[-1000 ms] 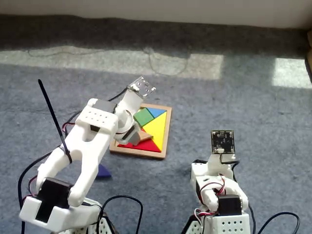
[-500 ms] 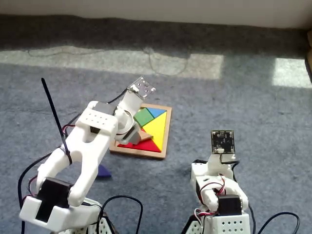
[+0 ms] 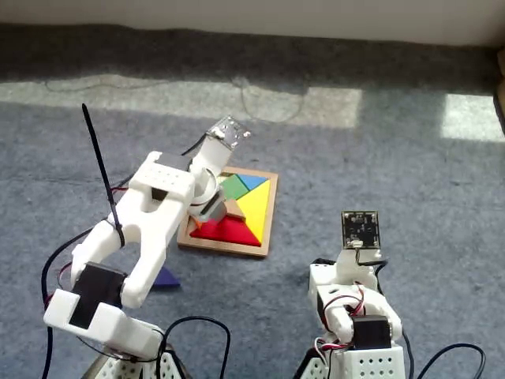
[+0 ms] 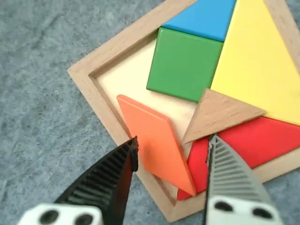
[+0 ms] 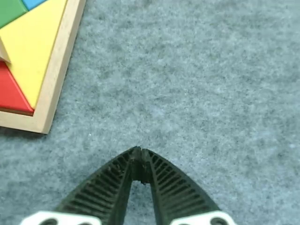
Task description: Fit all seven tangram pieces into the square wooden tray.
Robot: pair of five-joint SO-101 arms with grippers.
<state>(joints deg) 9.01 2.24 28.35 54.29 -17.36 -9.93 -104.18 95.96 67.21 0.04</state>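
Left arm (image 3: 150,221) has swung since a second ago: its elbow sits higher and more toward 12 o'clock, and way more of the red triangle (image 3: 225,230) shows now.

Everything's on a grey carpet (image 3: 394,174). The left arm stretches from 7 o'clock up over the wooden tray (image 3: 271,217). The right arm (image 3: 355,316) is folded up at 5 o'clock from the tray, well apart from it.

In the tray, the yellow triangle (image 3: 254,207) fills the 3 o'clock side and the red triangle the 6 o'clock edge. The green square (image 3: 231,188) is at 12 o'clock and the blue piece (image 3: 254,182) is in the 1 o'clock corner.

The left end effector (image 4: 172,140) is released, jaws spread either side of the orange parallelogram (image 4: 154,140). That piece isn't seated; it lies tilted inside the tray, one end over the red. The bare-wood triangle (image 4: 220,115) sits just beside it, touching the green square's corner and overlapping the red.

The right end effector (image 5: 139,152) is clenched on nothing, over bare carpet. A purple piece (image 3: 166,277) lies on the carpet at 7 o'clock from the tray, under the left arm.
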